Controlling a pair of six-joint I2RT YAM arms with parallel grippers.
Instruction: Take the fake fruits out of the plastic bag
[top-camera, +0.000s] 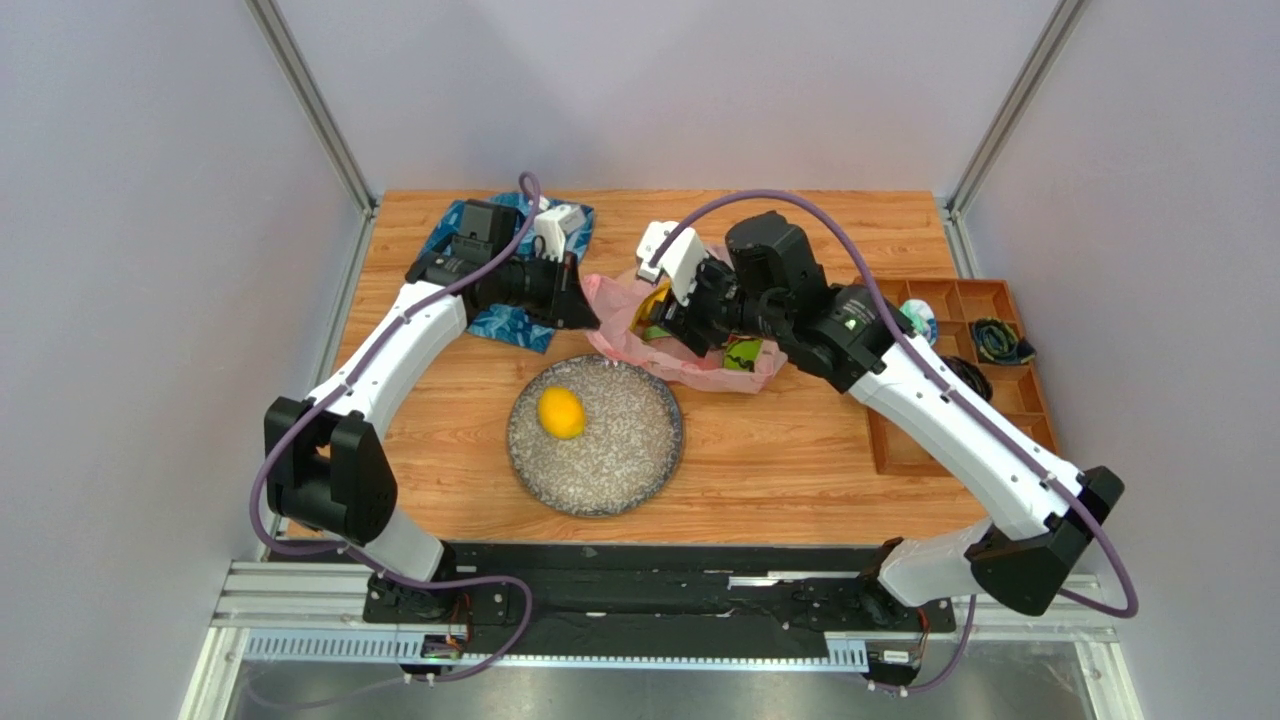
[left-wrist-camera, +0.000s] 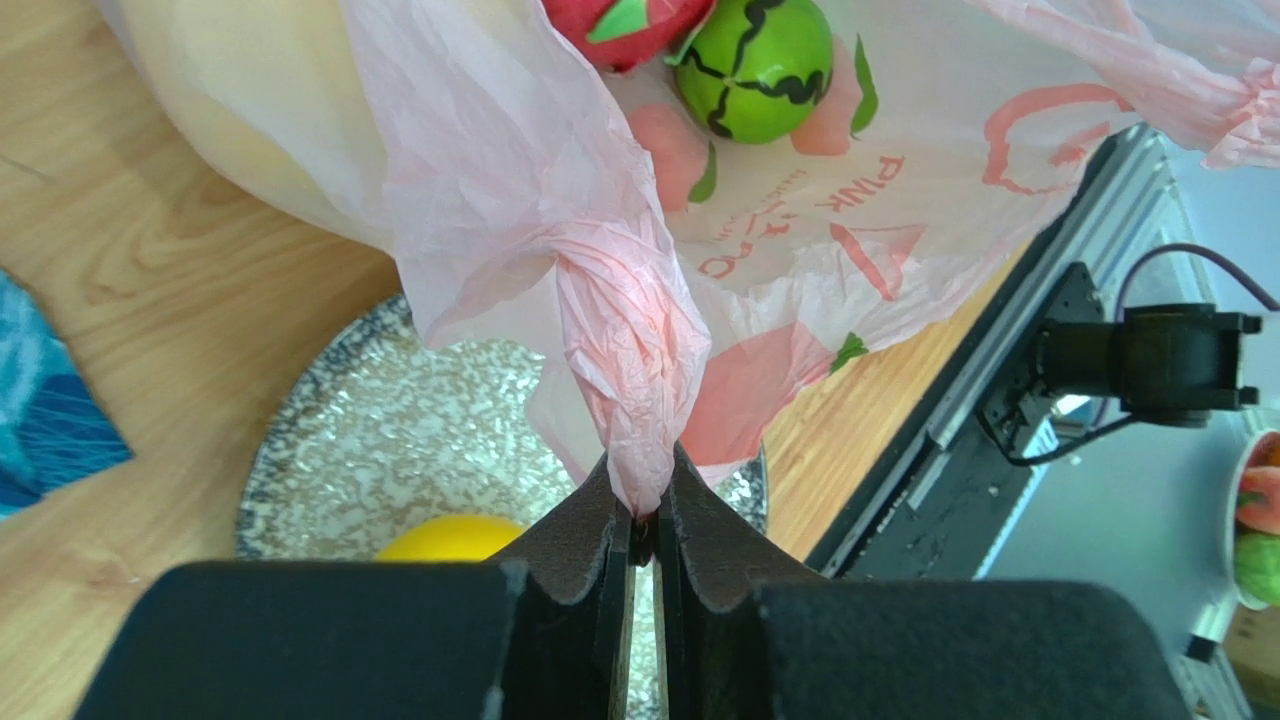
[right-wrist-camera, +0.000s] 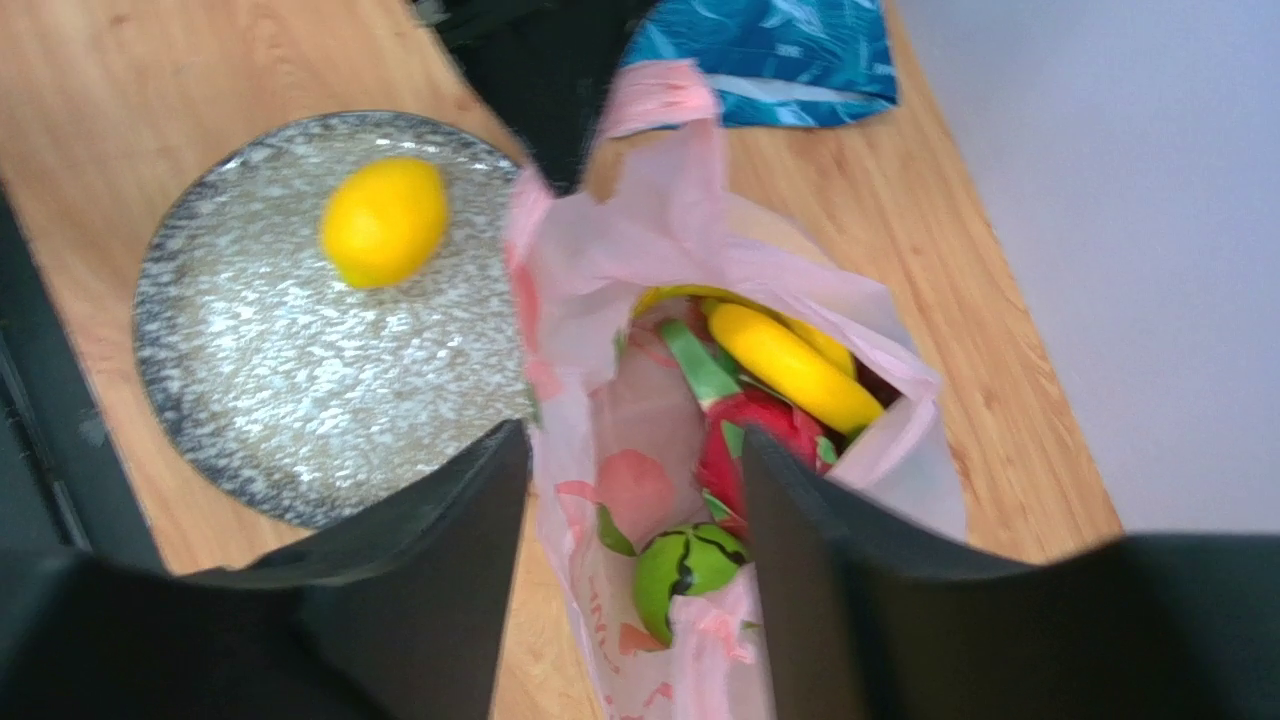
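Note:
The pink plastic bag (top-camera: 684, 357) lies behind the speckled plate (top-camera: 601, 450), its mouth held open. My left gripper (left-wrist-camera: 643, 507) is shut on the bag's twisted handle (left-wrist-camera: 631, 375) and lifts it. My right gripper (right-wrist-camera: 631, 480) hangs open over the bag's mouth with nothing between its fingers. Inside the bag (right-wrist-camera: 661, 255) lie yellow bananas (right-wrist-camera: 789, 368), a red dragon fruit (right-wrist-camera: 751, 443) and a green melon (right-wrist-camera: 684, 570). A yellow lemon (top-camera: 562, 411) sits on the plate (right-wrist-camera: 256, 375). In the left wrist view the melon (left-wrist-camera: 756, 60) shows in the bag's open mouth.
A blue leaf-patterned cloth (top-camera: 504, 285) lies at the back left under the left arm. A brown compartment tray (top-camera: 962, 390) stands at the right edge with small rolled bundles in it. The arms' black base rail (top-camera: 676, 578) runs along the near edge.

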